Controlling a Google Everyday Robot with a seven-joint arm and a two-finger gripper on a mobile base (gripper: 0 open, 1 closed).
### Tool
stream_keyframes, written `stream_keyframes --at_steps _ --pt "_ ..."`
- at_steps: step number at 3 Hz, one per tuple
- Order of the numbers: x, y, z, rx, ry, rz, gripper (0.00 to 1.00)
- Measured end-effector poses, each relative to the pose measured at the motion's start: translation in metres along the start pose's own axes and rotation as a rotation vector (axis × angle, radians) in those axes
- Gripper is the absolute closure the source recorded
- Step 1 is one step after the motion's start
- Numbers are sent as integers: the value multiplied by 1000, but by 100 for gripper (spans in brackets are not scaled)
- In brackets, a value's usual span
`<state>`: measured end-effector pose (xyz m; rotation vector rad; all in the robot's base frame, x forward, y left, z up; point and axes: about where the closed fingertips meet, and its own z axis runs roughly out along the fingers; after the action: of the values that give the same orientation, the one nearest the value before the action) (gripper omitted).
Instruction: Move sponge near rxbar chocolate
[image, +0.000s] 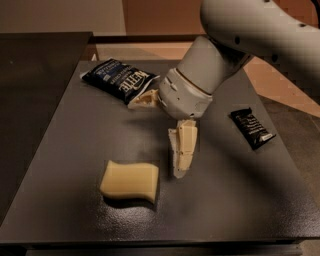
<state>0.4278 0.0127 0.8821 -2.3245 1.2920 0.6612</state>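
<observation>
**Gripper poised beside the sponge, bar lies far to the right**

The sponge (130, 181) lies flat on the dark table (235, 210), in the near-left part of the surface. It is a pale yellow block with wavy edges, and nothing touches it.

The gripper (179, 172) hangs from the pale arm (250, 30), which reaches in from the upper right. It points down at the table, and its tip is just beside the sponge's right edge with a narrow strip of bare table between them. It has hold of nothing. The jaws stand wide open, and the tip is held above the table.

The rxbar chocolate (252, 127) lies towards the right edge of the table, farther back than the sponge. It is a slim black wrapper, set at a slant. It is well apart from the sponge, and the gripper stands between the two.

A dark-blue chip bag (120, 80) lies at the back left of the table, just behind and left of the gripper's wrist. It is well clear of both the sponge and the bar.
</observation>
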Motion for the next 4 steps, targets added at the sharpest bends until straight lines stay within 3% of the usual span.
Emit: stream_keyframes --at_steps 1,3,4 --pt "-11 12 24 -60 -23 -98 0" --pt "-21 28 60 -112 -15 -154 0" --pt "-22 31 69 -125 -1 -159 18"
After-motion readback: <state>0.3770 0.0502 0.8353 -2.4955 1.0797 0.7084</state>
